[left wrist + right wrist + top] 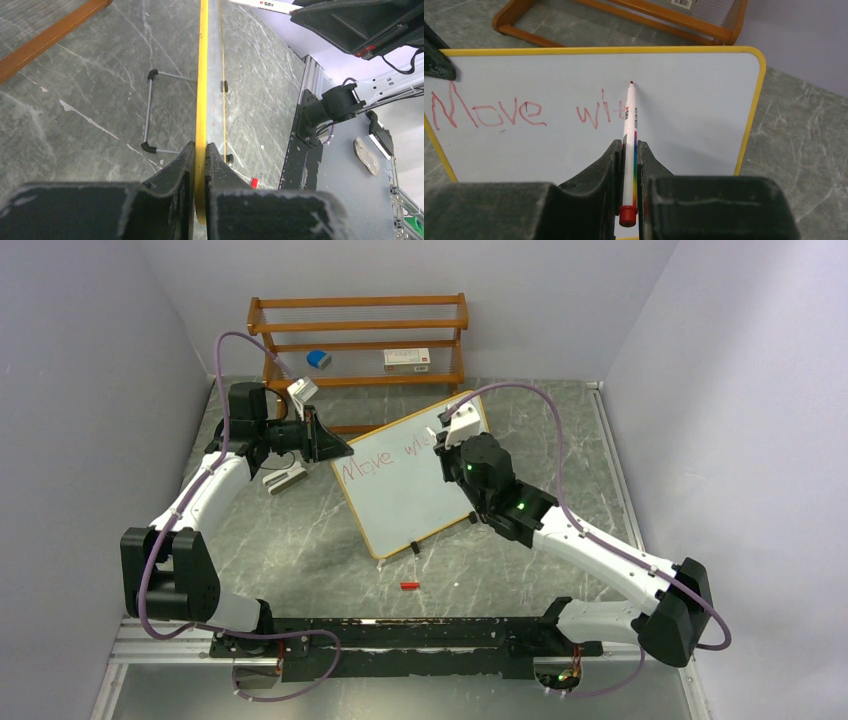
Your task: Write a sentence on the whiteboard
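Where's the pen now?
The pen is pinched in the right gripper, seen in the right wrist view, its tip at the whiteboard beside the red "wit".

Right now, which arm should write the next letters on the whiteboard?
Right. The right gripper holds the marker, tip by the unfinished red word, while the left gripper is clamped on the edge of the whiteboard, steadying it.
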{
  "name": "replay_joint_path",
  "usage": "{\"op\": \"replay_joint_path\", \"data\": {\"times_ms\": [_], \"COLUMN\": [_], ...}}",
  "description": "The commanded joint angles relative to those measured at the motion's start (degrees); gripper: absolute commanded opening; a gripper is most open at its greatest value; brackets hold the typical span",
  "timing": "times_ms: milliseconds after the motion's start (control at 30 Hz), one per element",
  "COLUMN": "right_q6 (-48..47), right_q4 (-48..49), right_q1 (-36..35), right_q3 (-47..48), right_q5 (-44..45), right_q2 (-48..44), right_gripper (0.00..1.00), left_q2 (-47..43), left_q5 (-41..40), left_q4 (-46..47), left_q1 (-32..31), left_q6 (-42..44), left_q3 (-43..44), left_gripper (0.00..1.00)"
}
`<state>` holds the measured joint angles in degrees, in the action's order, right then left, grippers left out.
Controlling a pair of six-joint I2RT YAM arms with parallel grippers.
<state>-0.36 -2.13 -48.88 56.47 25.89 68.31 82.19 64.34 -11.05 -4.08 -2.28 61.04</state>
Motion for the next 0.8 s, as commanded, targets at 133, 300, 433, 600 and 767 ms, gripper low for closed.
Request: {"op": "replay_joint_path", "data": {"times_ms": [133,300,433,600,767], "right_q6": [-1.5,-1.0,-0.4,0.3,1.9], "right_q4": [2.0,1.0,-0.7,-2.9,-5.0], "right_q1": [1.0,1.2,1.2,1.1,1.1], "right_q3": [1.7,1.2,0.7,-0.1,-0.8], "right_q5": [-0.3,-0.8,-0.9,-1.4,-1.2], "right_q2": [1.9,1.9,1.0,0.1,-0.4], "right_gripper": [0.00,0.00,0.00,0.00,0.00], "left_q2": [0.7,0.8,0.7,0.7,0.6], "left_q5": [-1.5,-1.5,-1.5,-1.6,-1.6], "left_q4": [-1.3,-1.2,-1.3,-1.3,-1.3], "left_q1": [0.6,0.6,0.6,0.6,0.6], "left_q6": [3.8,3.6,3.6,3.6,3.6], "left_q3": [0.7,0.7,0.7,0.7,0.6], "left_gripper": [0.05,0.05,0.05,0.05,0.05]}}
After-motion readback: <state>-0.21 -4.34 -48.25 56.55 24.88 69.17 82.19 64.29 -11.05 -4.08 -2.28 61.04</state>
